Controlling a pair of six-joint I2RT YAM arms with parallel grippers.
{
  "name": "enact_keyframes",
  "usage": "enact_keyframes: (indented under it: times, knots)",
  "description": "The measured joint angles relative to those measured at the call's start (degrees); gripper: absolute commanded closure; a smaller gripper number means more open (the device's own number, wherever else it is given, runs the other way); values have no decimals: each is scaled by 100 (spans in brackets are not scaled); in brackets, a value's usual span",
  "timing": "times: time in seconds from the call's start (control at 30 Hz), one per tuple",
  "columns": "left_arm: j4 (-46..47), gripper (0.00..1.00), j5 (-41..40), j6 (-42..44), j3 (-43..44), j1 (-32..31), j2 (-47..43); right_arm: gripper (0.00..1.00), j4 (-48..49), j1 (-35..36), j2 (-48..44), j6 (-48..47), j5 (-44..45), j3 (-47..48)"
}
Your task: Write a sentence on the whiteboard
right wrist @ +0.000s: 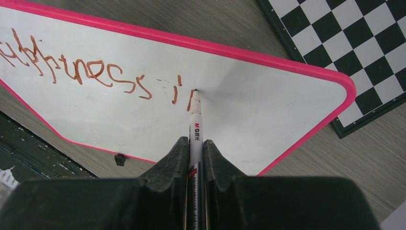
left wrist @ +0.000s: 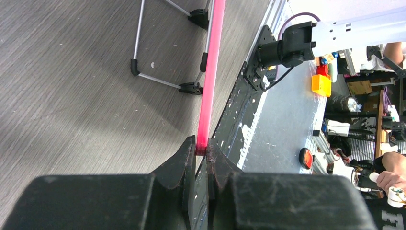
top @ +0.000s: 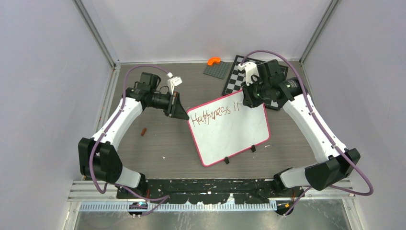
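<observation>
The whiteboard (top: 234, 136) is white and pink-framed, the sentence (right wrist: 91, 72) red-brown, the marker (right wrist: 195, 125) white, the chessboard (right wrist: 354, 43) black-and-white checkered.

This is a robot lab. Two white and black robot arms (top: 119, 117) stand on a gray table (top: 158, 139) with plain white walls (top: 43, 72) and metal posts (top: 95, 31) around it. Purple cables (top: 262, 51) run along the arms. Past the table edge are messy shelves (left wrist: 383, 120), an orange box (left wrist: 321, 84) and a person's hand (left wrist: 389, 181).
</observation>
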Motion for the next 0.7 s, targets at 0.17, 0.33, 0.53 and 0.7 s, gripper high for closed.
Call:
enact_keyframes:
  times: [0.17, 0.33, 0.53, 0.7]
  knots:
    - [-2, 100, -2, 26, 0, 0, 0, 100, 17, 0, 50, -44, 63, 42]
    - [-2, 100, -2, 28, 0, 0, 0, 100, 7, -55, 48, -63, 127, 37]
    - [-4, 100, -2, 28, 0, 0, 0, 100, -4, -114, 33, -66, 122, -79]
    - [-4, 100, -2, 31, 0, 0, 0, 100, -160, -114, 20, -68, 57, -201]
